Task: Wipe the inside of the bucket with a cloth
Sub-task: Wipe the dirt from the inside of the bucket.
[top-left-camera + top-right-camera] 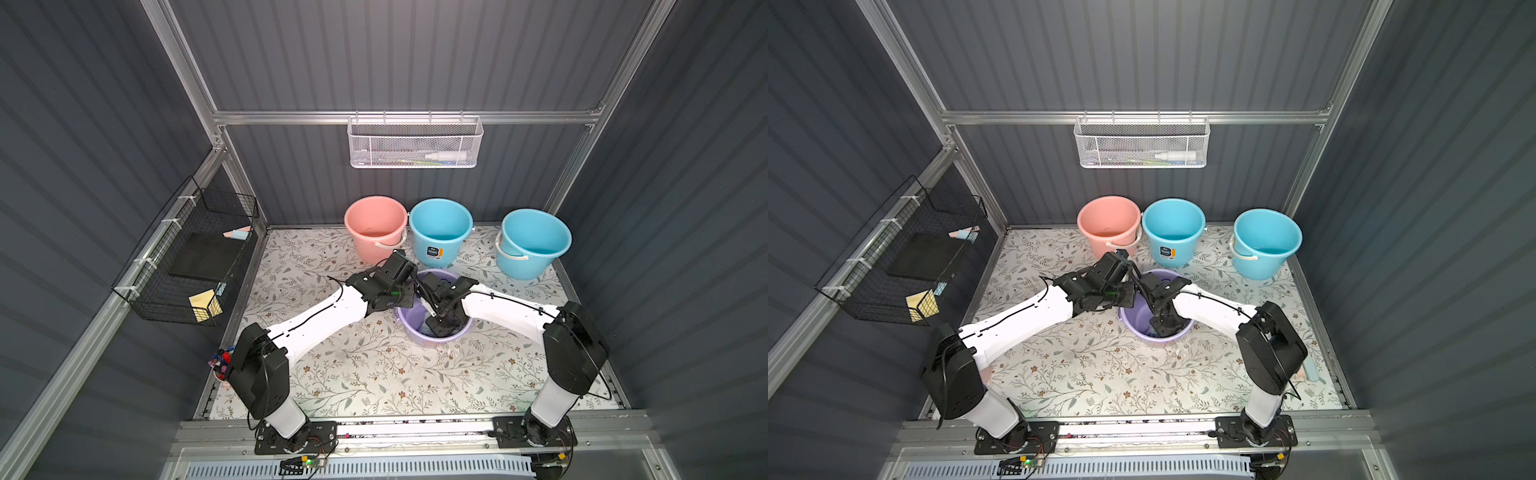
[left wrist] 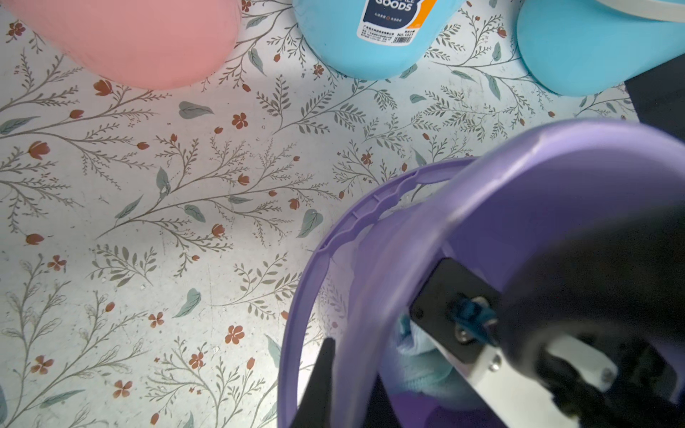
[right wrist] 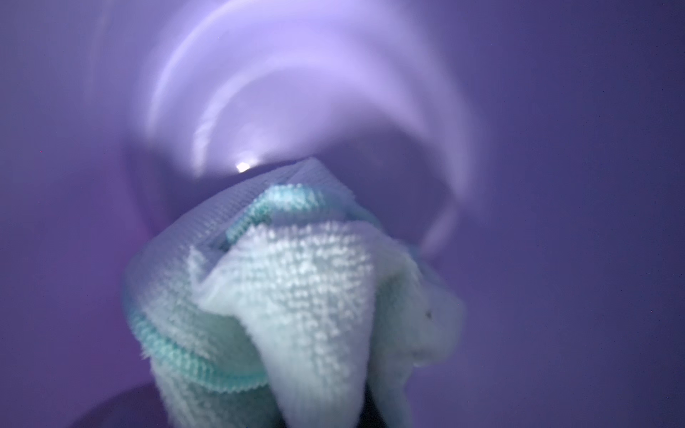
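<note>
Both top views look steeply down from high on the near side, sharing nearly the whole floral surface (image 1: 374, 374); the left wrist camera faces down close beside the purple bucket (image 2: 537, 192) rim, and the right wrist camera looks inside it, hard upon the cloth (image 3: 296, 296).

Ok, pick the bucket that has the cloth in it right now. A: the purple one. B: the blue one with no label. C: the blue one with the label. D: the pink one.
A: the right claw holds the cloth down inside the purple bucket, whose purple walls fill the right wrist view.
</note>
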Action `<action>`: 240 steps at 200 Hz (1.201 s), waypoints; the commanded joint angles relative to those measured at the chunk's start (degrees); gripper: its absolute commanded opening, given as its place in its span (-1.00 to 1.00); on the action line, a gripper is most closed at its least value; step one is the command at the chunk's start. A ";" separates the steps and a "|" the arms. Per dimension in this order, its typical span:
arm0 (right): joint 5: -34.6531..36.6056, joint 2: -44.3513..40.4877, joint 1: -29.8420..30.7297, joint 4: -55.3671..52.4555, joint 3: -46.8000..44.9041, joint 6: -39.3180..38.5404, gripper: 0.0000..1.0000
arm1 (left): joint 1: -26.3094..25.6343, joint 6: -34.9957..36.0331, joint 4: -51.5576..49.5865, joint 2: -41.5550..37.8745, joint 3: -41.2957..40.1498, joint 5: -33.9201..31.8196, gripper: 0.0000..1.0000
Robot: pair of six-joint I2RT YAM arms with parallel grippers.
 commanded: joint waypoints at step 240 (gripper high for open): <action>12.50 -5.69 2.93 55.33 -15.09 9.13 -1.00 | 0.15 2.13 -0.21 -1.67 -0.03 -0.34 -1.00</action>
